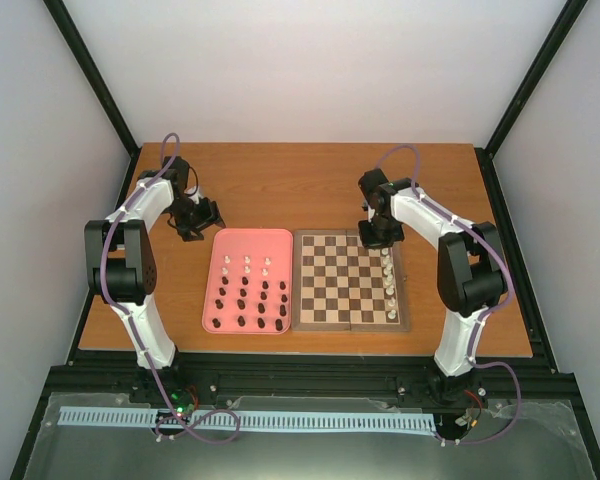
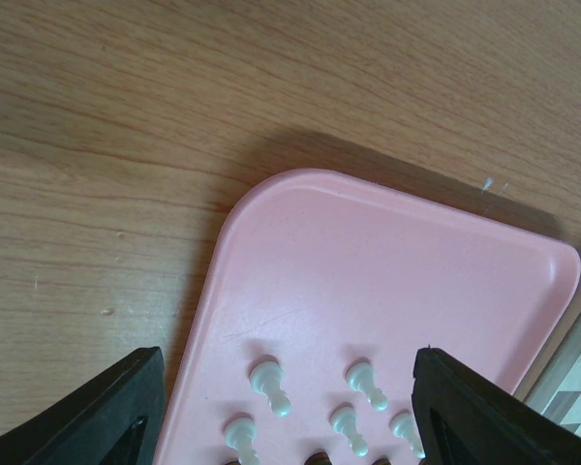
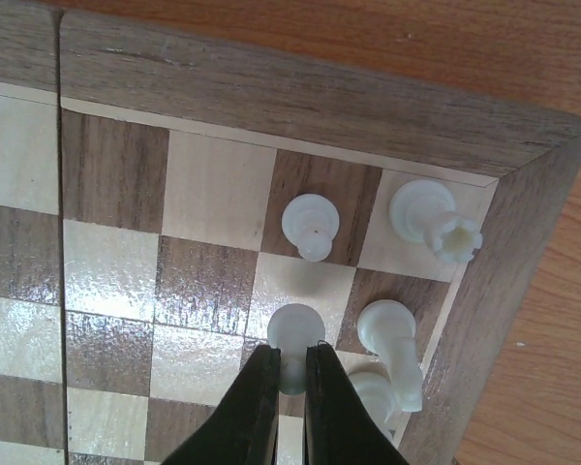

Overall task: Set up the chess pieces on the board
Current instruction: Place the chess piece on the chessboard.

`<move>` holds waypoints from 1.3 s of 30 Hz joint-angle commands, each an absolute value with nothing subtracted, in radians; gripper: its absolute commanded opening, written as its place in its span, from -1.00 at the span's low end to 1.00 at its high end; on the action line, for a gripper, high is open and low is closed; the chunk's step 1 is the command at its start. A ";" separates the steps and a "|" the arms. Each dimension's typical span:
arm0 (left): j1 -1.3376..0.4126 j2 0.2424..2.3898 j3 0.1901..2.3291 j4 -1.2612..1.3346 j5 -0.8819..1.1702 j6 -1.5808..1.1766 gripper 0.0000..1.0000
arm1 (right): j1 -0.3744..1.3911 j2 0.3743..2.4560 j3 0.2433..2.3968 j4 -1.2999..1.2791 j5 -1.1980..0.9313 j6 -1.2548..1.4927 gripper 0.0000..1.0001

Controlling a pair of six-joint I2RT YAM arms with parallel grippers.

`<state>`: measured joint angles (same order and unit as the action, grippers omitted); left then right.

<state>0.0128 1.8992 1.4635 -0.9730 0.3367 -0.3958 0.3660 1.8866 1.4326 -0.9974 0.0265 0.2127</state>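
Right claw [image 3: 290, 360] is pinched tight on a round-headed white piece [image 3: 295, 331], set in the second column from the right edge of the board [image 1: 330, 300], close to its far right corner. That spot is crowded: a white pawn [image 3: 310, 225] stands just beyond on a dark square, a rook [image 3: 434, 221] fills the corner square, and two more white figures [image 3: 392, 344] stand in the edge column, the nearer one close beside the claw's finger. Over on the other side, the left claw [image 2: 290, 417] hangs wide open above the far left corner of the pink tray [image 1: 242, 245], touching nothing. White pieces [image 2: 271, 383] stand in the tray's far rows and dark pieces [image 1: 262, 305] in its near rows. Tray and board lie side by side on the wooden desk [image 1: 280, 180]
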 commanded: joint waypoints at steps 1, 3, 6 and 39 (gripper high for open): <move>0.009 1.917 1.493 -0.985 0.336 -0.378 0.58 | 0.356 1.901 1.423 -0.985 0.048 0.200 -0.94; 0.010 1.917 1.494 -0.986 0.336 -0.377 0.58 | 0.354 1.908 1.421 -0.983 0.041 0.198 -0.94; 0.009 1.919 1.496 -0.986 0.336 -0.378 0.58 | 0.353 1.918 1.422 -0.979 0.026 0.196 -0.94; 0.009 1.908 1.490 -0.982 0.337 -0.379 0.58 | 0.364 1.795 1.494 -1.066 -0.027 0.192 -0.40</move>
